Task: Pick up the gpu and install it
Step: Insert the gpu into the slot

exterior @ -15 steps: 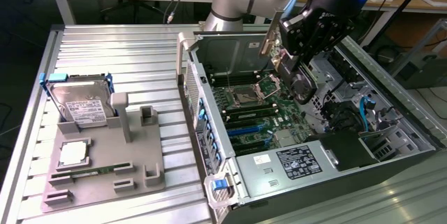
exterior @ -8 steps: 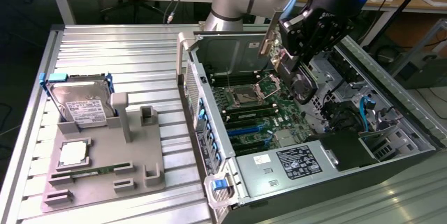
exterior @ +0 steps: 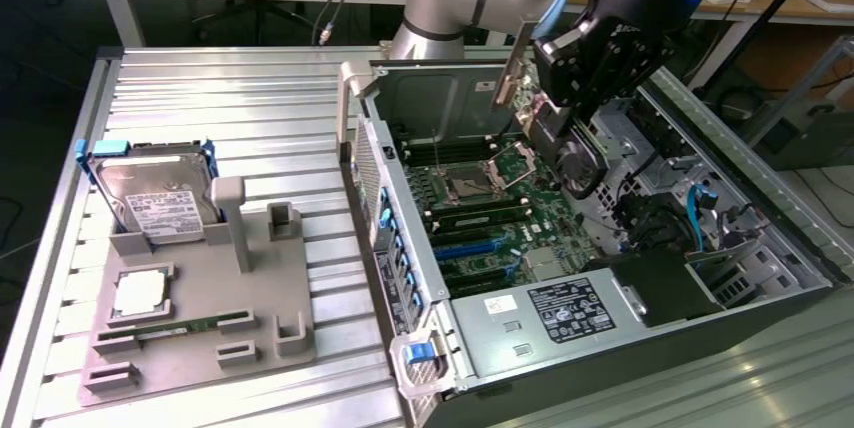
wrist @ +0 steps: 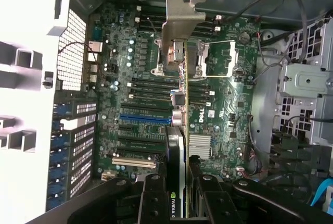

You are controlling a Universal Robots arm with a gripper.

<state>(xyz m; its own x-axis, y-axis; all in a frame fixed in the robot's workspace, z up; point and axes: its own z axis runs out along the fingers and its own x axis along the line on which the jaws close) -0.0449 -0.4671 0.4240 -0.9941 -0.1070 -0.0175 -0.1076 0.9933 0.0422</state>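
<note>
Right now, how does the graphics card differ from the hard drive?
The gripper holds the graphics card over the open computer case; the hard drive sits in the gray holder. The graphics card is thin, with a metal bracket; the hard drive is boxy, with a white label.

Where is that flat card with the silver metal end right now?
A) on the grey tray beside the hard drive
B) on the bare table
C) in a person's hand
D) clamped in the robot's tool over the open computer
D: the tool grips the gpu, held edge-on over the motherboard of the open computer case.
</note>
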